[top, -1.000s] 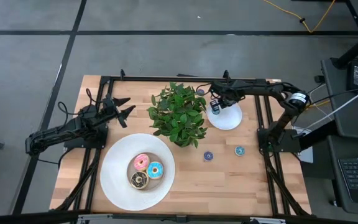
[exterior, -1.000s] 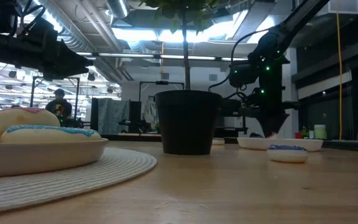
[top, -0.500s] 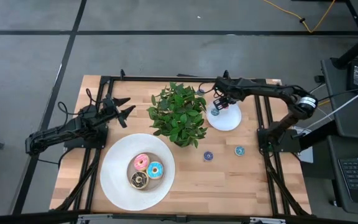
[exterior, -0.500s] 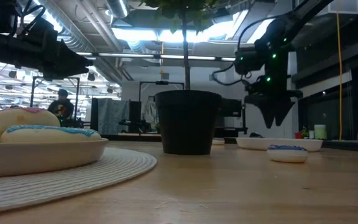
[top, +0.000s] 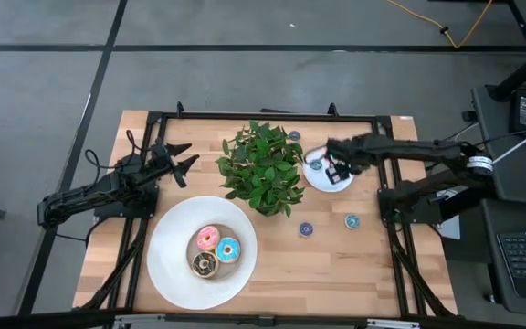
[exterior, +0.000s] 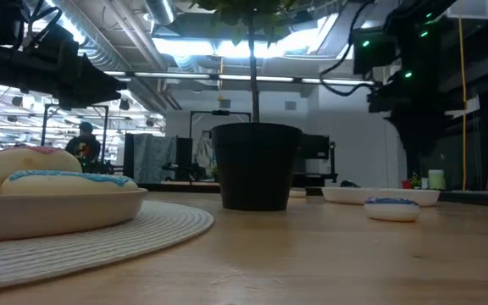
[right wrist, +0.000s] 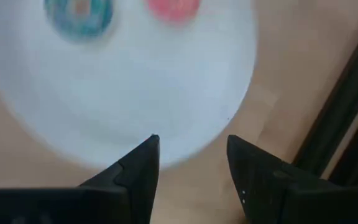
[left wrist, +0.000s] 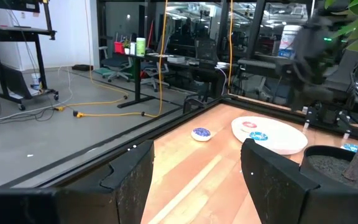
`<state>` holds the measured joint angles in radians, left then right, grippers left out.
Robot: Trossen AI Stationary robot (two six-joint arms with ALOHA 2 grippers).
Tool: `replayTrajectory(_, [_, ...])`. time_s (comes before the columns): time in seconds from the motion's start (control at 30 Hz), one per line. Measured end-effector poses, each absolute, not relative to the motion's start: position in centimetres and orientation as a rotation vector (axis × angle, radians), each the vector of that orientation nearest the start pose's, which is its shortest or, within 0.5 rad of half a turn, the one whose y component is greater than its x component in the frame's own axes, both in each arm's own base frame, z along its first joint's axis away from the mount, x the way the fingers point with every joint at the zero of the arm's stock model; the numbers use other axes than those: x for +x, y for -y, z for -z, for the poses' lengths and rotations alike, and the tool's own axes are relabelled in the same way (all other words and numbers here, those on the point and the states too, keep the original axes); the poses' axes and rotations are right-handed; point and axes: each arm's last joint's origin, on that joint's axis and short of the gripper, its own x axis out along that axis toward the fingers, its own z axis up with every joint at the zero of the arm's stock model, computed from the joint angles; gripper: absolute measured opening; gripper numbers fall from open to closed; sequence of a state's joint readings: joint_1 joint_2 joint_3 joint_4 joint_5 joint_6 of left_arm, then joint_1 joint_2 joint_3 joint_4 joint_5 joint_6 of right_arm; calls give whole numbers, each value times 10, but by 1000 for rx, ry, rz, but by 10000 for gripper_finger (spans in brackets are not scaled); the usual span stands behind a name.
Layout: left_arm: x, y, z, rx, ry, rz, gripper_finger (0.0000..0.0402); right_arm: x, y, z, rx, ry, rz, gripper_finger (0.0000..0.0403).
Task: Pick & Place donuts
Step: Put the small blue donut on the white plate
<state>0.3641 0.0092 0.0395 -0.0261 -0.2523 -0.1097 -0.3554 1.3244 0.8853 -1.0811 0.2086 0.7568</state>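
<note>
1. Right tool (top: pixel 333 168) hovers over the small plate (top: pixel 329 182), fingers parted, empty.
2. A teal donut (right wrist: pixel 79 15) and a red donut (right wrist: pixel 174 9), blurred, lie on that plate.
3. Left tool (top: pixel 183 157) waits spread, left of the plant (top: pixel 261 167).

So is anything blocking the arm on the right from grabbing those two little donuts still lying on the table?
Nothing visible does. The right gripper hangs open and empty over the small white plate. The dark blue tiny donut and the teal tiny donut lie on bare wood nearby. The potted plant stands off to the side.
</note>
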Motion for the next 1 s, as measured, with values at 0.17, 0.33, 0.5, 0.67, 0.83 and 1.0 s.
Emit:
replayTrajectory(0.17, [86,-41,-174,-106,38,-616,233,190,36,-212,754,-1282,993,189])
replayTrajectory(0.33, [86,-41,-174,-106,37,-615,233,194,0,-211,764,-1268,952,189])
replayTrajectory(0.5, [86,-41,-174,-106,38,-616,233,200,-33,-204,769,-1267,912,189])
replayTrajectory(0.67, [86,-40,-174,-106,38,-615,233,212,-57,-192,782,-1268,833,189])
replayTrajectory(0.83, [86,-41,-174,-106,37,-615,233,230,-71,-183,791,-1247,781,189])
replayTrajectory(1.0, [86,-41,-174,-106,38,-615,233,252,-78,-183,727,-1256,728,189])
